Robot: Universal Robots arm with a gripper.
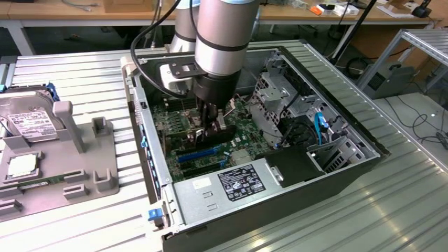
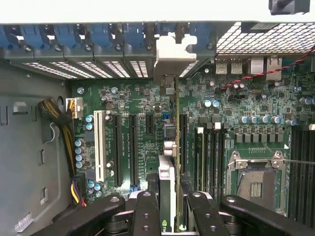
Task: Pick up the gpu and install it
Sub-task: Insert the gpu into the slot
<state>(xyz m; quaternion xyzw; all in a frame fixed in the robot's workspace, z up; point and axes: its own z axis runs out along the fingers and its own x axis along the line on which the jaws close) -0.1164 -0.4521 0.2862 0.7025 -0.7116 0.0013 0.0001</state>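
**The gpu (image 2: 176, 147) stands on edge inside the computer case (image 1: 280, 220), pinched in the half-closed gripper (image 2: 172, 216).**
Careful now: any tilt over the motherboard (image 2: 142, 105) and it could miss the slot (image 2: 184, 142) and jam, or the silver bracket (image 2: 170, 56) could snag the case's rear wall. The card looks thin, green-edged and upright.

Robotics lab or workshop: robot arm (image 1: 220, 37) over open PC tower (image 1: 238, 223) on ribbed aluminium table (image 1: 392, 210), grey parts fixture (image 1: 84, 157), wooden workbenches (image 1: 42, 13) behind, loose floor cables (image 1: 427, 126).
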